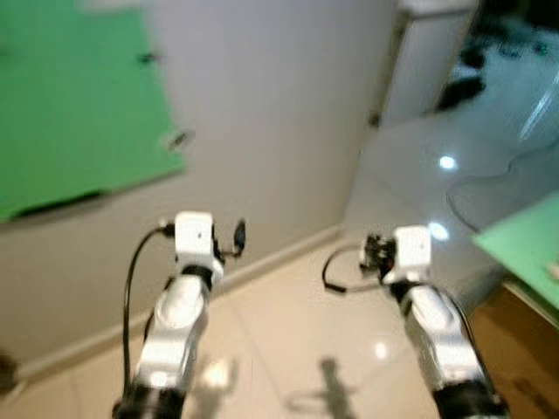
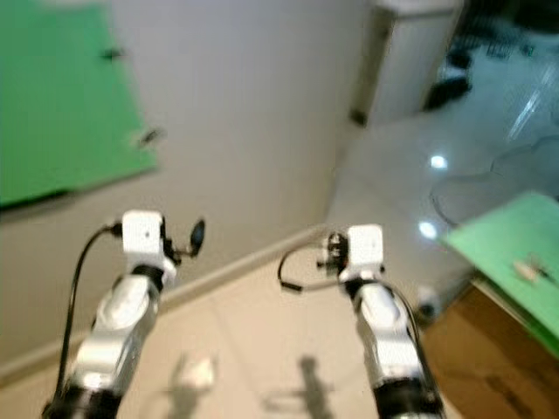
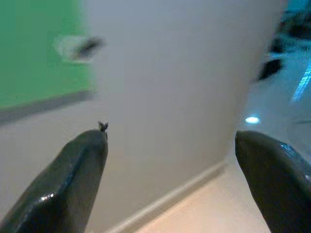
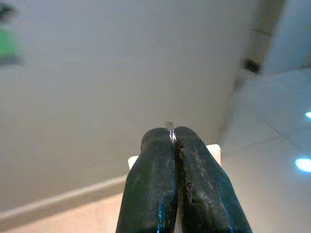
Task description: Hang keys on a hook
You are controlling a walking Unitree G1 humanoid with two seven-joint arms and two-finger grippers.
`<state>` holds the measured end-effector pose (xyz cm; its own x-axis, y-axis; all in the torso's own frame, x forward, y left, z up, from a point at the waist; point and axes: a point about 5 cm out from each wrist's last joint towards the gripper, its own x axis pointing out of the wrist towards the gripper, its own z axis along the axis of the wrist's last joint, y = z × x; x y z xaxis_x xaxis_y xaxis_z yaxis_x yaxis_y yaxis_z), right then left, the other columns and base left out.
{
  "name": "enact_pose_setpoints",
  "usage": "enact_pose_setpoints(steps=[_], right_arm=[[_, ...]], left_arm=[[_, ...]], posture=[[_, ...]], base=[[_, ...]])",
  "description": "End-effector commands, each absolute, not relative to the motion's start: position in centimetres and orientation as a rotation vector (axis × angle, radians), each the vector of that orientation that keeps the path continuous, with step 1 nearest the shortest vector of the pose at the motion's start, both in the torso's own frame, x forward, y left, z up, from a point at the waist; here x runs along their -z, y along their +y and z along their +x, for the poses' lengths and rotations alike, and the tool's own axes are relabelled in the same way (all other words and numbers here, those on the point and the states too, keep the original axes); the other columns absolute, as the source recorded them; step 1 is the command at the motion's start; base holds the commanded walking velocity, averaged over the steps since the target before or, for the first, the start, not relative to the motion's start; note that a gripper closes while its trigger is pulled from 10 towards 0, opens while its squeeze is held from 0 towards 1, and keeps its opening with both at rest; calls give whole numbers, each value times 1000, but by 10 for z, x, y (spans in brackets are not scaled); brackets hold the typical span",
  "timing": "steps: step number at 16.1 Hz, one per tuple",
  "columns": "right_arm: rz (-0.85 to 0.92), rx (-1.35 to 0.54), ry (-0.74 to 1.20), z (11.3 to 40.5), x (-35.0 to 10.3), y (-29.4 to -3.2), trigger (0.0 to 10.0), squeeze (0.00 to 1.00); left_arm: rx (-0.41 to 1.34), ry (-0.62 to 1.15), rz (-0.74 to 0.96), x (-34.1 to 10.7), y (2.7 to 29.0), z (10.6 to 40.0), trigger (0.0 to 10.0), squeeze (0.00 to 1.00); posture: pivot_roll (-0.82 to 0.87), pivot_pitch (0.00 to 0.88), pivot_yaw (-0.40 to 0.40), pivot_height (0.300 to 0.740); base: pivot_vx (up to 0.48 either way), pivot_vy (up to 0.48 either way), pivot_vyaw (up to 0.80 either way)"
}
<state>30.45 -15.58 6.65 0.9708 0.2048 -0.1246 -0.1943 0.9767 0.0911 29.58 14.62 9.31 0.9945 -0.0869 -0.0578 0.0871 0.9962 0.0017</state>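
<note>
1. While everything's a bit blurry, a plain grey wall (image 1: 279, 113) is seen ahead, with a green board (image 1: 74, 113) mounted far left.
2. Glossy beige floor tiles (image 1: 288, 340) are lit by ceiling-light reflections.
3. A thin metal key ring (image 4: 170, 130) is pinched between the closed right gripper (image 4: 174, 138) fingers.
4. The left gripper (image 3: 170, 145) is held wide open, nothing in it.
5. A green-topped table (image 2: 515, 249) is spotted near right.

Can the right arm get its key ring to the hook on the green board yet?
Probably not yet. The right gripper pinches the key ring over the floor, well short of the hook on the green board.
</note>
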Motion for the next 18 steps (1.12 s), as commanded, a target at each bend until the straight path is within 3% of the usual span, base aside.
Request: enact_pose_setpoints(steps=[1,8,10,16,18], right_arm=[[95,-218,97,310,-74,-153,10000,0],[81,-206,106,309,-70,-155,10000,0],[74,-219,99,312,-71,-153,10000,0],[73,-250,87,314,-72,-147,10000,0],[28,-199,96,314,-70,-151,10000,0]], left_arm=[[75,52,28,-93,148,295,10000,0],[-121,77,185,-90,195,272,10000,0],[-124,61,195,-95,186,277,10000,0],[-71,37,177,-104,181,289,10000,0],[20,13,152,-107,172,289,10000,0]], posture=[[50,0,-8,740],[84,0,-21,740],[92,0,-26,740],[90,0,-29,740],[84,0,-24,740]], base=[[0,476,456],[0,469,451],[-131,416,447],[0,0,417],[180,0,213]])
